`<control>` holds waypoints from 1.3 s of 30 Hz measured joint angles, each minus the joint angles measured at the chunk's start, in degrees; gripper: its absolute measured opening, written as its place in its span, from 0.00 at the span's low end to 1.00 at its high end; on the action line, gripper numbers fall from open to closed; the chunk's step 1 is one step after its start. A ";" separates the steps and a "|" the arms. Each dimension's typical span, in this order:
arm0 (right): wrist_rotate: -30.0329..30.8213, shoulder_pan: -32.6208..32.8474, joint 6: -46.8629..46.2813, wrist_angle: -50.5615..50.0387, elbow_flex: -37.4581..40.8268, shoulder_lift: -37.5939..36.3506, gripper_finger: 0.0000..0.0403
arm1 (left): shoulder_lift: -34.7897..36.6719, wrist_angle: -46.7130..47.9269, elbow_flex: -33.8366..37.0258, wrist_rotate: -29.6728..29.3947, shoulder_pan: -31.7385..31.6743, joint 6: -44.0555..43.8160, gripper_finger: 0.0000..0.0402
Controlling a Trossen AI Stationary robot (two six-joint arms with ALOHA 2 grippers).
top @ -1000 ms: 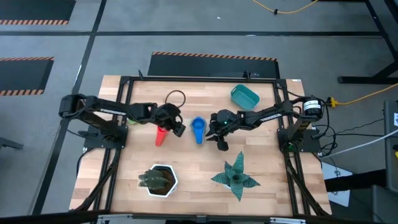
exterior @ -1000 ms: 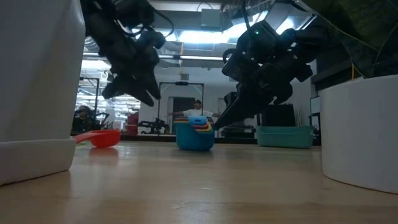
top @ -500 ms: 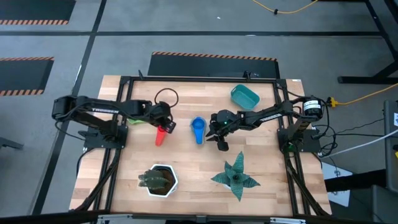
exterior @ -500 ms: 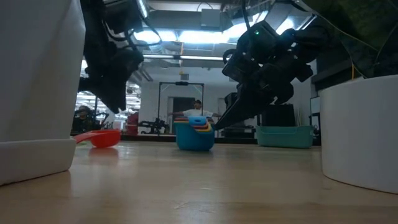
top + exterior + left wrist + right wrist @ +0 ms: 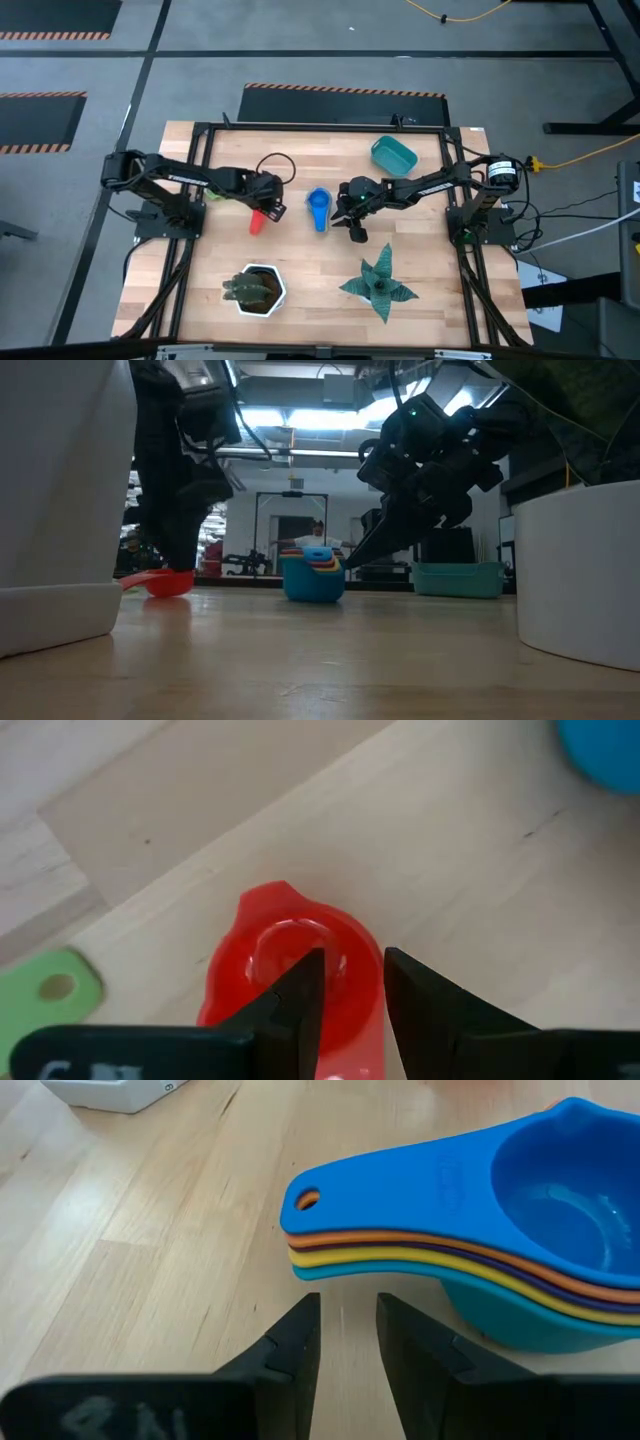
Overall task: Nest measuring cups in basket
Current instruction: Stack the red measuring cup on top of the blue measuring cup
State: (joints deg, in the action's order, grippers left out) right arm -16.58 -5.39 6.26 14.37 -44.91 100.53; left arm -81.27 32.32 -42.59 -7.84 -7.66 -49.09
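Left gripper [image 5: 348, 990] is hovering low over the red cup [image 5: 300, 960], jaws slightly parted over its rim, not gripping. Right gripper [image 5: 345, 1342] is waiting beside the handles of the nested stack [image 5: 520, 1240], jaws narrowly open, empty. Stack is sitting mid-bench [image 5: 300, 300]; basket [image 5: 394, 154] is standing well apart, toward the far edge.

The pale butcher-block wooden tabletop [image 5: 310, 270] looks smooth, with a soft satin sheen and visible grain. The red plastic measuring cup [image 5: 300, 965] is glossy, its bowl catching a highlight. The nested stack of blue, orange, yellow and teal plastic measuring cups [image 5: 500, 1230] looks smooth and slightly shiny. The teal plastic basket [image 5: 394, 154] seems matt. The left gripper's dark fingers [image 5: 300, 1005] look like matt plastic.
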 joint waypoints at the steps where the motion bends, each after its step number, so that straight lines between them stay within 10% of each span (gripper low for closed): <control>1: 0.00 0.00 0.02 0.00 0.00 0.00 0.26 | -0.59 -0.12 0.00 -0.02 0.00 -0.06 0.25; 26: 0.02 0.00 0.04 0.00 0.00 0.00 0.26 | -4.38 -0.86 0.00 0.02 -0.02 -0.32 0.24; 39: 2.97 -0.80 2.96 -6.21 0.07 -7.28 0.26 | -4.27 -3.72 -0.09 0.72 -0.03 -0.47 0.03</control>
State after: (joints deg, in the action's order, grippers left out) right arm -13.60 -6.19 9.22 8.16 -44.84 93.26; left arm -85.54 28.60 -42.68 -7.11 -7.69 -49.56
